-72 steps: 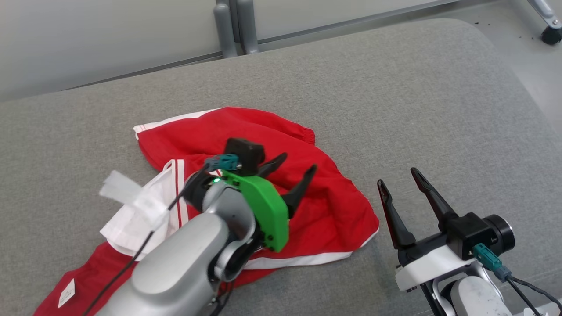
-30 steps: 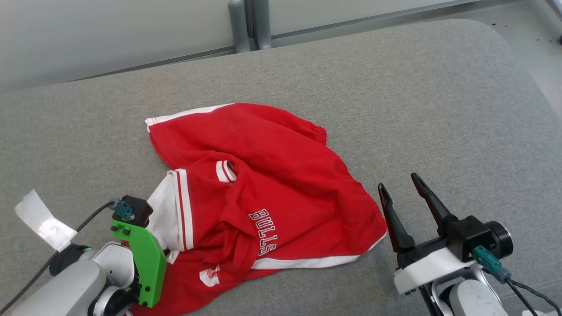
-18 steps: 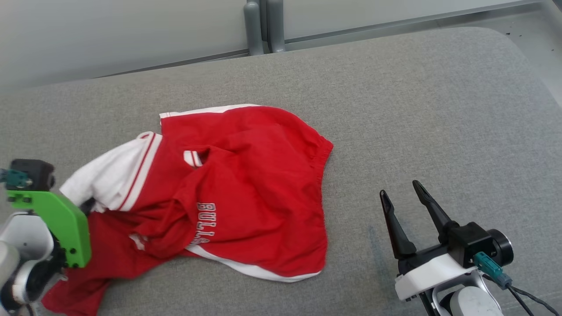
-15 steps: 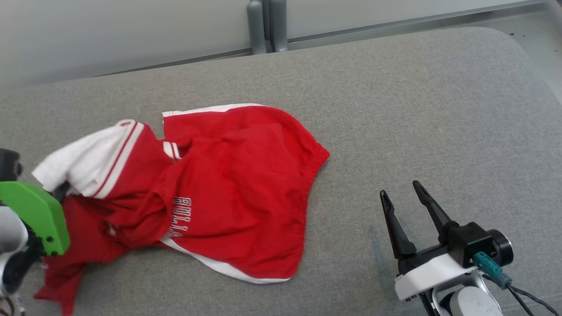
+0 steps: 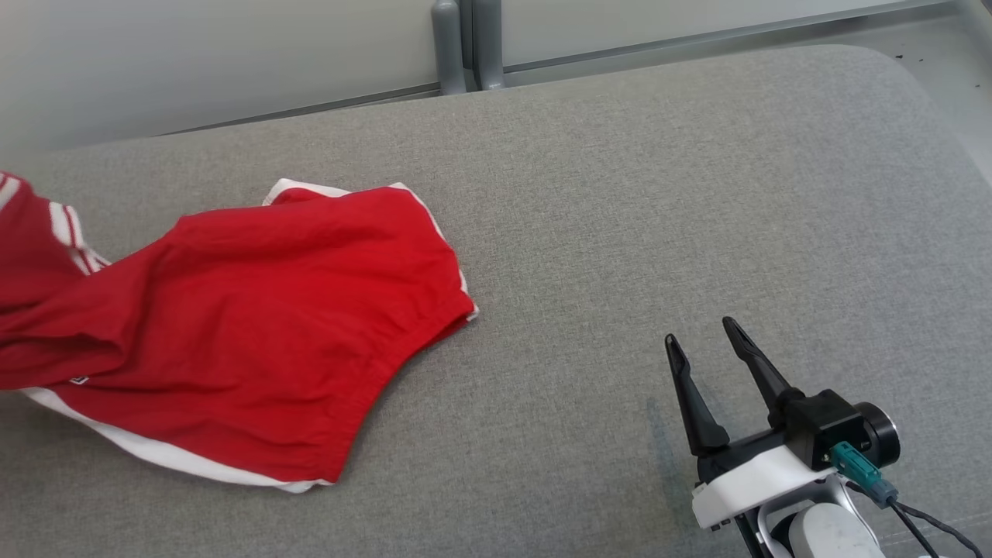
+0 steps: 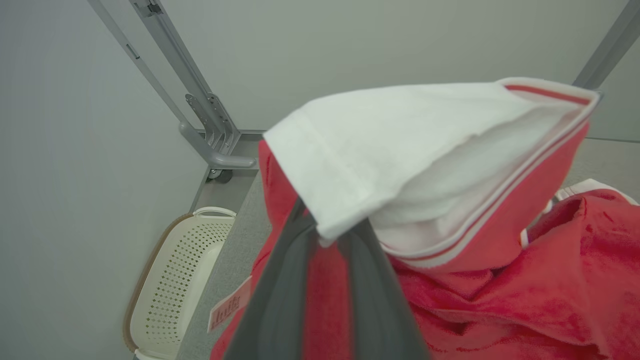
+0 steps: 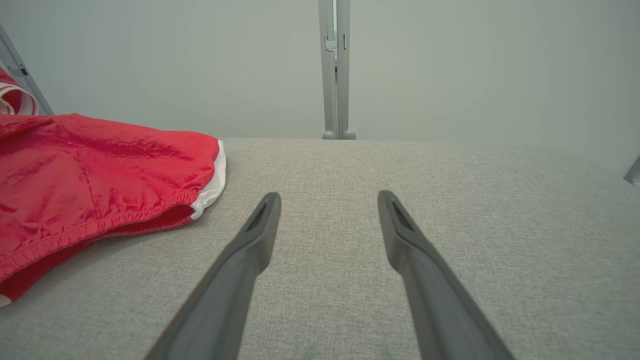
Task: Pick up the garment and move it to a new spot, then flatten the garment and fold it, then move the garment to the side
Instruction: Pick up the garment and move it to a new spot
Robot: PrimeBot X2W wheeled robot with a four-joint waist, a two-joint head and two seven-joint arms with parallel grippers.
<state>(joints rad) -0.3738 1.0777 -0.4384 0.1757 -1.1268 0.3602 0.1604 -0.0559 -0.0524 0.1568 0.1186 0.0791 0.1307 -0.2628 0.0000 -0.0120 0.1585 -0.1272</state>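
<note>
Key geometry: the garment (image 5: 232, 333) sits at the far left of the grey padded bench (image 5: 659, 194). Its long axis runs roughly left-right across my head view, one end past the picture's left edge and the white-trimmed hem corner pointing toward centre. The left gripper (image 6: 329, 227) holds it, fingers pinched nearly together on the white cloth of the sleeve end. A white-lined fold drapes over the tips, so I can't see the tips themselves. That end is raised off the bench and the rest lies on the surface, to the right of the fingers in the left wrist view. A perforated basket (image 6: 175, 280) sits on the floor past the bench edge. The right gripper (image 5: 699, 329) is at lower right, fingers spread wide with nothing in them, well apart from the cloth. In the right wrist view the garment lies forward and left of those fingers, not touching. Right arm pose is low, fingers near level with the bench and pointing toward the back wall. My read: the left arm is nearer and owns the relocation. The right would have to sweep left to reach the free hem for flattening.
</note>
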